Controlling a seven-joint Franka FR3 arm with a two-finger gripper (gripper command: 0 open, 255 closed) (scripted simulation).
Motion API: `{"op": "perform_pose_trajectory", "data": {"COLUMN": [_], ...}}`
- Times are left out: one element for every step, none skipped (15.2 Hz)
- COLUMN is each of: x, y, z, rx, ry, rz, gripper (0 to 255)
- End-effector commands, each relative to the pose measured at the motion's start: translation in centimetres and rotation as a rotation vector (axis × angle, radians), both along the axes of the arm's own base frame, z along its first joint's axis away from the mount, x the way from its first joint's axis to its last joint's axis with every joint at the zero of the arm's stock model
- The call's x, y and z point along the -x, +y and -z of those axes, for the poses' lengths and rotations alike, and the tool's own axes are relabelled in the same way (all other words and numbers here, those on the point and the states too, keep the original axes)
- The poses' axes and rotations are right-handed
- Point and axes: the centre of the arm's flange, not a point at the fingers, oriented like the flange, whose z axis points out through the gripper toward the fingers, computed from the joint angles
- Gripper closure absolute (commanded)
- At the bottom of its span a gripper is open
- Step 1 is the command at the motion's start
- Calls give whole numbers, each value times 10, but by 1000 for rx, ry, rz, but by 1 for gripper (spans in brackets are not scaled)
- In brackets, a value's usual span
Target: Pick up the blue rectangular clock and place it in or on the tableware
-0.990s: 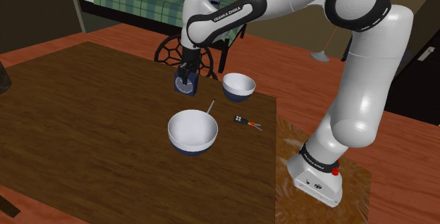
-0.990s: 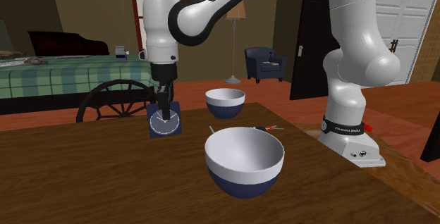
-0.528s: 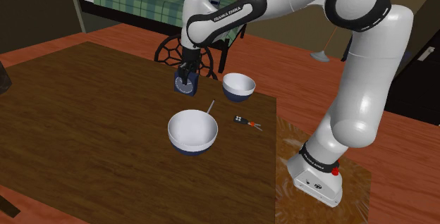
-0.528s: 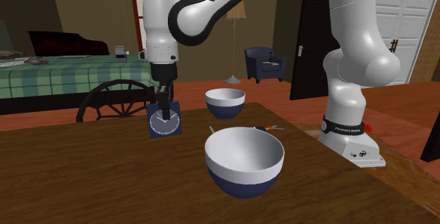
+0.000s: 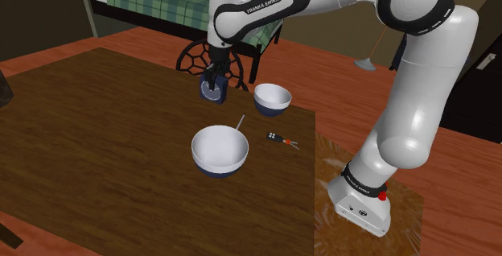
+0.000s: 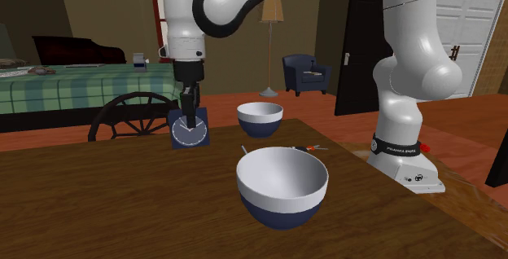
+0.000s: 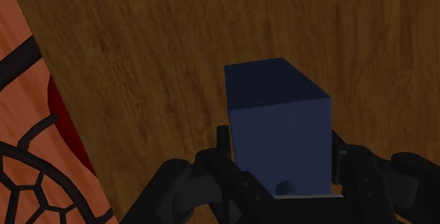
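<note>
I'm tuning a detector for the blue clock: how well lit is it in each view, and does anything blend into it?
Shoulder view: the clock is dim, the black claw merging with its top. Second exterior view: best lit, its pale dial clear. Wrist view: very dark navy, close in tone to the black fingers clasping it. No glare on it.

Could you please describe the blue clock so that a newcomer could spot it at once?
Find the dark wooden table; near its far edge, beside the smaller white bowl with a dark blue base, a black pincer clasps a dark blue rectangular clock. Unlike its round neighbours, it is boxy, with a pale round dial on its face.
</note>
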Motion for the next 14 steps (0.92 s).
{"op": "perform_pose_trajectory", "data": {"x": [0, 0, 0, 0, 0, 0, 0, 0, 0, 0, 0, 0, 0, 0], "y": [1, 1, 1, 1, 1, 1, 1, 1, 1, 1, 1, 1, 1, 1], "z": [-11, -17, -22, -27, -32, -38, -43, -48, -53, -59, -64, -69, -75, -80], "rx": [0, 0, 0, 0, 0, 0, 0, 0, 0, 0, 0, 0, 0, 0], "ry": [0, 0, 0, 0, 0, 0, 0, 0, 0, 0, 0, 0, 0, 0], "rz": [0, 0, 0, 0, 0, 0, 0, 0, 0, 0, 0, 0, 0, 0], "gripper": [255, 255, 255, 255, 255, 255, 255, 255, 255, 255, 255, 255, 255, 255]}}
